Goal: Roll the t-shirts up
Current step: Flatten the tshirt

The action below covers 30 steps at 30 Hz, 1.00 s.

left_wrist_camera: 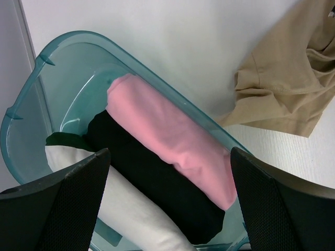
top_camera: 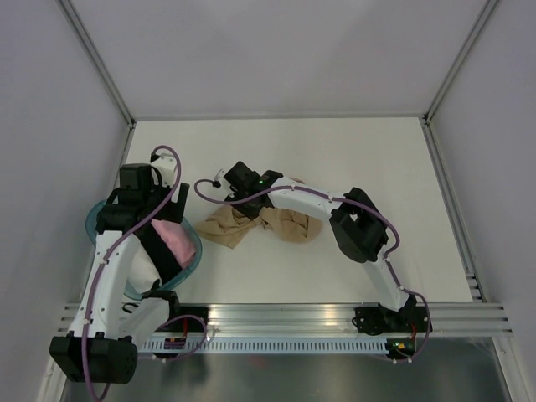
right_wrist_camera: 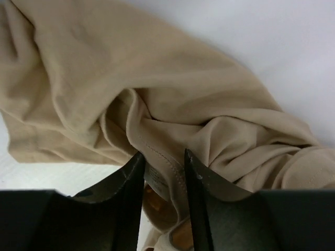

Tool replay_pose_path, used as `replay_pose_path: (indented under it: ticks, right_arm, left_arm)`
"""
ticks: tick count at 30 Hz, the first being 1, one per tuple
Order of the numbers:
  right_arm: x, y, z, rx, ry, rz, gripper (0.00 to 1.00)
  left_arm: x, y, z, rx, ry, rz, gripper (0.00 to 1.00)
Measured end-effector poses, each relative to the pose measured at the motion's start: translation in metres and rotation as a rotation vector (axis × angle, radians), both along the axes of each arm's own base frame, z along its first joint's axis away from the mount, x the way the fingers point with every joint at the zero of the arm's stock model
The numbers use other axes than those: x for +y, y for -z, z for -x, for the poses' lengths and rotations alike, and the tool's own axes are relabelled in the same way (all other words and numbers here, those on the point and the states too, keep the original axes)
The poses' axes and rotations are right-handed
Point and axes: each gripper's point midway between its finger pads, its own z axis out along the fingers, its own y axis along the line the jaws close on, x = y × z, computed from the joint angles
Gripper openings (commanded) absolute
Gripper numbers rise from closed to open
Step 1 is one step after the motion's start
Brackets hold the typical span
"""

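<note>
Right gripper [right_wrist_camera: 163, 155] on tan t-shirt [right_wrist_camera: 157, 78] (crumpled)

Beyond the basket [top_camera: 94, 219] and tan t-shirt [top_camera: 226, 228], the table [top_camera: 335, 151] lies open.

white arms [top_camera: 295, 201], black joints [top_camera: 360, 236]; purple cables [top_camera: 165, 148]

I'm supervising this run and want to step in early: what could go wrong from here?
The right end effector is closing on only a stitched edge of the crumpled tan t-shirt; pulling may drag it bunched rather than spread it, or the edge may slip free.
The open left end effector hangs over the basket, well above the pink roll; swinging toward the shirt, it could clip the rim.
</note>
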Motion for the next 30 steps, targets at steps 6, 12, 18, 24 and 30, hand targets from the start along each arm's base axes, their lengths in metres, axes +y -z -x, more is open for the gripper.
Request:
replay_pose_path:
  ticks: [6,12,18,24,30]
  right_arm:
    - [-0.014,0.001,-0.005,-0.036,0.012,0.069,0.0]
    - [-0.024,-0.004,-0.011,-0.073,0.036,0.11,0.0]
    - [0.01,-0.113,-0.005,-0.17,0.028,-0.097,0.0]
    - [0.04,-0.326,0.057,-0.363,-0.039,-0.572,0.0]
    - [-0.042,-0.45,0.047,-0.45,0.198,-0.902,0.0]
  left_arm:
    - [0.0,0.003,0.004,0.0,0.0,0.001,1.0]
    - [0.0,-0.002,0.01,-0.03,0.0,0.002,1.0]
    - [0.0,-0.007,0.013,-0.043,-0.003,0.007,1.0]
    - [0.0,-0.057,0.007,-0.138,-0.007,0.015,1.0]
    - [0.0,-0.124,-0.003,-0.298,-0.005,0.02,1.0]
